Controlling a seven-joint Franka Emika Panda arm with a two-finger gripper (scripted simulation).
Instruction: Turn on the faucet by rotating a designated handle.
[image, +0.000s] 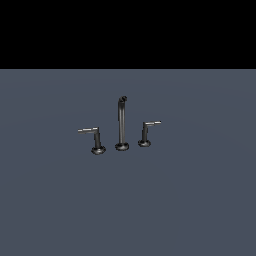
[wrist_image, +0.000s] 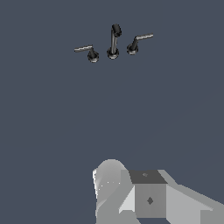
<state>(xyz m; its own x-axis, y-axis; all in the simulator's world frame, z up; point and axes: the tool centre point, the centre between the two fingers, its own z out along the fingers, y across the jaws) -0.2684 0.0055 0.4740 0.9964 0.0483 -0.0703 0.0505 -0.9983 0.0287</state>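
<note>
Faucet (image: 121, 125) and handle (image: 95, 140) seemingly carry no readable writing.

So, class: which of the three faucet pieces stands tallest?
The spout post in the middle, upright, without a side lever. The handle and the smaller handle flanking it are shorter.

floor (image: 128, 210): flat slate-blue | backdrop (image: 128, 30): plain black | light: even
</note>
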